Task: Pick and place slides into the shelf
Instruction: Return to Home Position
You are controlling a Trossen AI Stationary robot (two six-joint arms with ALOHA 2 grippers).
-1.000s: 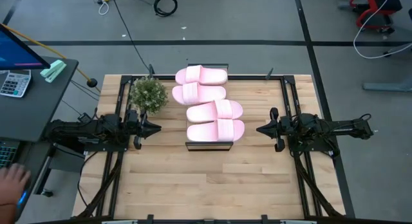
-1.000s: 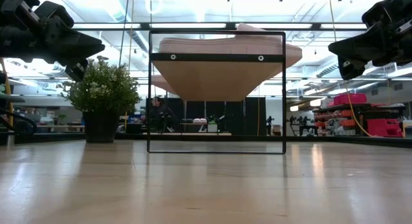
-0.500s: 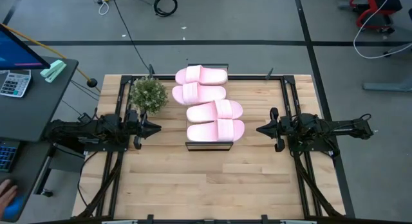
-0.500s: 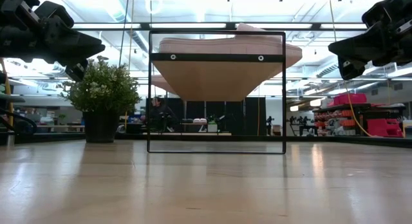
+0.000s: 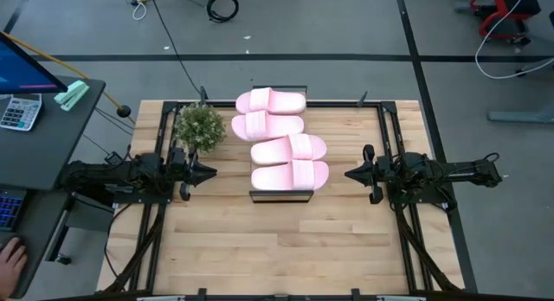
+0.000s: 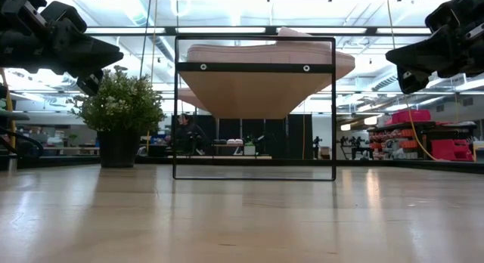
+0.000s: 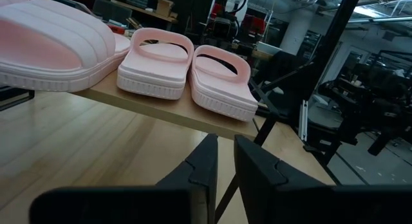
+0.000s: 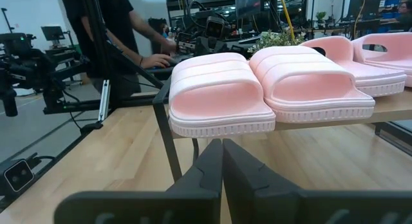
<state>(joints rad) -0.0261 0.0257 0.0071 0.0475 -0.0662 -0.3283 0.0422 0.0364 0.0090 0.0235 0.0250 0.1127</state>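
Observation:
Four pale pink slides lie in a row on the shelf's wood top board, soles down: the farthest (image 5: pixel 270 100), two middle ones (image 5: pixel 267 124) (image 5: pixel 290 147), and the nearest (image 5: pixel 290 173). The shelf (image 5: pixel 281 196) stands mid-table on its thin black frame (image 6: pixel 254 176). My left gripper (image 5: pixel 210 171) (image 7: pixel 225 161) hovers left of the shelf's near end, fingers a narrow gap apart, pointing at it. My right gripper (image 5: pixel 350 173) (image 8: pixel 222 153) hovers right of that end, shut. Neither touches anything.
A potted plant (image 5: pixel 199 126) (image 6: pixel 121 104) stands on the table by the shelf's far left side. Black rails run along the table's left and right edges. A person's hand (image 5: pixel 9 259) rests at a desk beyond the left edge. A person (image 8: pixel 122 24) stands behind.
Both arms and the slides have kept still. The person's hand at the desk left of the table has shifted about.

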